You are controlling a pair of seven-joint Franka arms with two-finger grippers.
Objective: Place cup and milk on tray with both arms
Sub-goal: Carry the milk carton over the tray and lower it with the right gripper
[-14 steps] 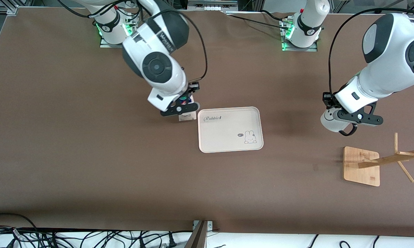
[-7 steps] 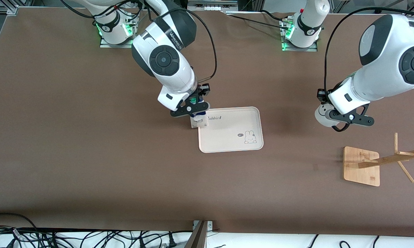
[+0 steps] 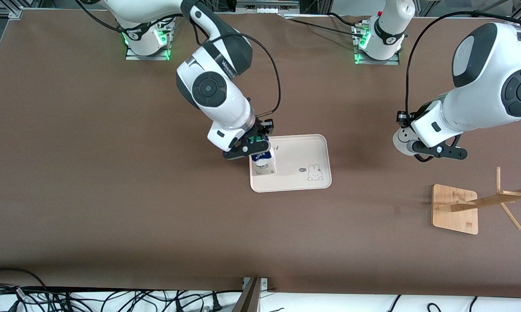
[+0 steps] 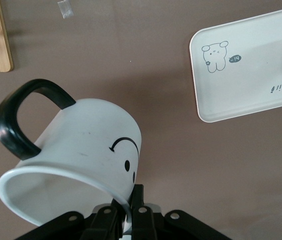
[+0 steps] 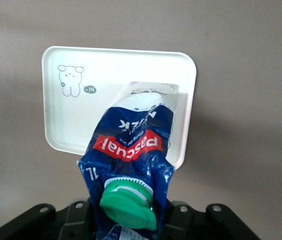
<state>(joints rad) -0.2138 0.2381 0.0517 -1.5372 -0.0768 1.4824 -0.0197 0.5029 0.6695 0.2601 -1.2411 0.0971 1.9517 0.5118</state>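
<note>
The right gripper (image 3: 255, 147) has carried the milk (image 3: 263, 161) from beside the tray (image 3: 305, 184) to over it.

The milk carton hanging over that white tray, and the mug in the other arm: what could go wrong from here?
1. The right gripper holds the milk carton only by its crumpled top near the green cap; over the tray it might slip or land tilted and topple.
2. The left gripper pinches the cup by its thin rim, tilted, over bare table; it could swing or slide out.
3. If both arms head for one small tray, they might crowd each other.
</note>
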